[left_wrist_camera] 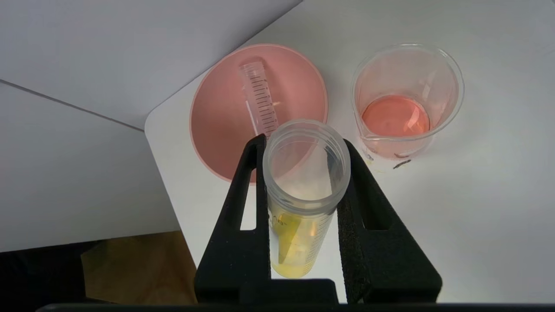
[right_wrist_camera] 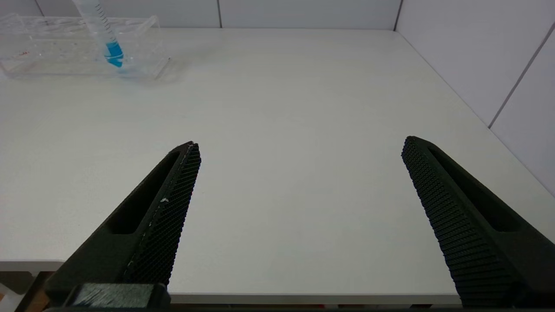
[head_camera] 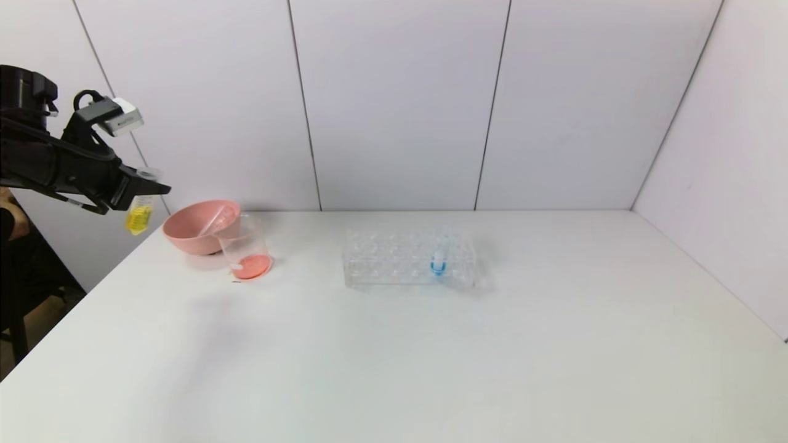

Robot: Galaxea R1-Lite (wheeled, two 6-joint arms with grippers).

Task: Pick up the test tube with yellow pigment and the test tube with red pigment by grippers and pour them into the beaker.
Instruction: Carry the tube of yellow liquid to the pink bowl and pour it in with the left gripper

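- Head view: the left gripper (head_camera: 136, 184) hangs beyond the tabletop's (head_camera: 394, 344) left edge, clamped on the test tube with yellow pigment (head_camera: 140, 215). The beaker (head_camera: 245, 249), holding red liquid, stands just beside the pink bowl (head_camera: 197, 227). The clear rack (head_camera: 409, 258) holds a blue-liquid tube (head_camera: 438, 258).
- Left wrist view: an empty graduated tube (left_wrist_camera: 260, 102) lies in the bowl.
- Right wrist view: the right gripper (right_wrist_camera: 299, 182) hovers above the near edge, jaws wide apart.
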